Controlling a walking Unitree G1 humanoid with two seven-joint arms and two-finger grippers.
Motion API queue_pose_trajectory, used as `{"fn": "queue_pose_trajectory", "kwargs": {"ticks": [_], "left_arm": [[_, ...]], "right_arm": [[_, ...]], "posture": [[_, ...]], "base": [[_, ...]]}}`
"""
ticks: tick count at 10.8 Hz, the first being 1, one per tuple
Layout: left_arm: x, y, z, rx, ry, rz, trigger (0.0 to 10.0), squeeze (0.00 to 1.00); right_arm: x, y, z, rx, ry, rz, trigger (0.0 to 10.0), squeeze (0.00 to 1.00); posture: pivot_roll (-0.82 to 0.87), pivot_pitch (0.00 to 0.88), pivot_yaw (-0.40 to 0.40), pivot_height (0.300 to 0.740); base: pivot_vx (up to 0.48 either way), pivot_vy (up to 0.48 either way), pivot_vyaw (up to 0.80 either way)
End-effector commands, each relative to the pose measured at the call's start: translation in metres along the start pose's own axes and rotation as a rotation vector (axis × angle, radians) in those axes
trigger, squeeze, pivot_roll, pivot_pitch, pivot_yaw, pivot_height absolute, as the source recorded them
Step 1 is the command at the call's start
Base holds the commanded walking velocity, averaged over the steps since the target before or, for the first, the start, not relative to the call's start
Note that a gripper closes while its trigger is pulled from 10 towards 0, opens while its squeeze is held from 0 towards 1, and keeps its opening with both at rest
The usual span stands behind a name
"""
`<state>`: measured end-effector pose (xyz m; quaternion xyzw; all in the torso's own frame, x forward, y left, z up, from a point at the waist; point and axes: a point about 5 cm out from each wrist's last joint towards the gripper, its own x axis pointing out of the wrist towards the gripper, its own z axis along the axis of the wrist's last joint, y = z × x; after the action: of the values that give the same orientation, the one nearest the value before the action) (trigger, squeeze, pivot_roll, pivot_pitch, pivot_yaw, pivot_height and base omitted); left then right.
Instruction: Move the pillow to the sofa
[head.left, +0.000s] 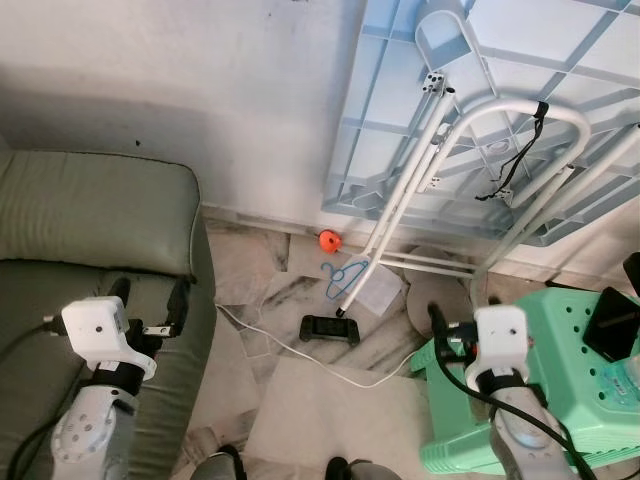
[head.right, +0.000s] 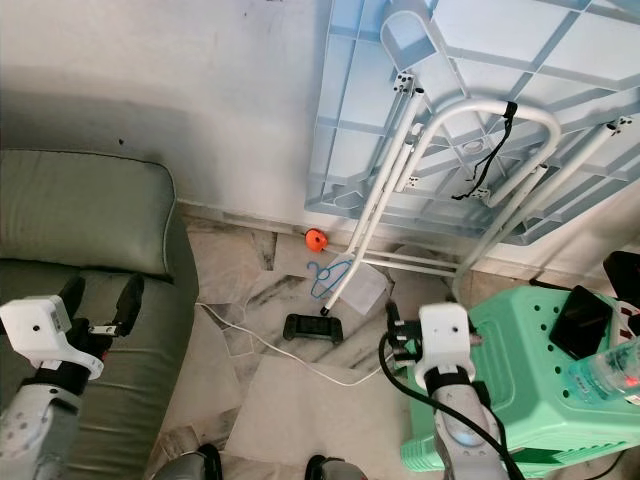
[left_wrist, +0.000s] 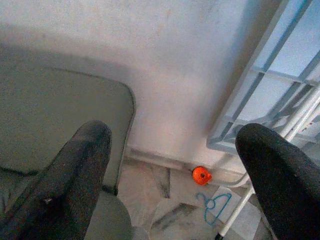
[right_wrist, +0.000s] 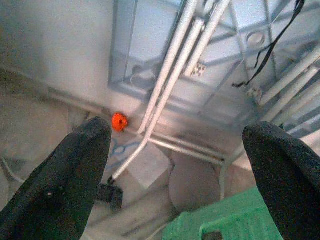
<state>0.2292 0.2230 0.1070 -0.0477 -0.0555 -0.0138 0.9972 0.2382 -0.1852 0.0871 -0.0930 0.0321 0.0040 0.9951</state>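
A grey-green sofa (head.left: 90, 220) with a padded back and seat stands at the left against the white wall. My left gripper (head.left: 150, 300) hovers over the sofa's right end, open, with nothing between its black fingers (left_wrist: 75, 180). My right gripper (right_wrist: 180, 127) is held above the marble floor beside a mint-green plastic stool (head.left: 560, 340), also open and holding nothing.
A folded light-blue table (head.left: 480, 100) with white metal legs (head.left: 410, 190) leans on the wall at the right. On the floor lie an orange ball (head.left: 328, 240), a blue hanger (head.left: 345, 272), a black device (head.left: 331, 328) and a white cable (head.left: 300, 355). A phone (head.left: 612, 322) rests on the stool.
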Motion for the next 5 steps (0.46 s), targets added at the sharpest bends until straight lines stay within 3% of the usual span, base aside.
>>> {"fn": "queue_pose_trajectory", "kwargs": {"ticks": [1,2,4,5], "left_arm": [[0.0,-0.003,0.008,0.015,-0.019,-0.017,10.0,0.0],[0.003,-0.004,0.014,-0.004,-0.039,-0.004,10.0,0.0],[0.004,-0.013,0.004,-0.008,-0.004,-0.007,10.0,0.0],[0.007,-0.015,0.003,0.016,0.01,0.0,10.0,0.0]], "right_arm": [[-0.004,-0.009,0.009,0.008,-0.026,-0.028,10.0,0.0],[-0.003,-0.01,0.012,0.014,-0.036,-0.033,10.0,0.0],[0.0,-0.009,0.013,-0.02,-0.04,-0.007,10.0,0.0],[0.001,-0.007,0.015,-0.031,-0.045,0.004,10.0,0.0]], "posture": [[-0.03,0.178,-0.082,0.74],[-0.03,0.178,-0.084,0.74],[-0.03,0.177,-0.093,0.74],[-0.03,0.177,-0.097,0.74]], "base": [[0.0,0.0,0.0],[0.0,0.0,0.0],[0.0,0.0,0.0],[0.0,0.0,0.46]]}}
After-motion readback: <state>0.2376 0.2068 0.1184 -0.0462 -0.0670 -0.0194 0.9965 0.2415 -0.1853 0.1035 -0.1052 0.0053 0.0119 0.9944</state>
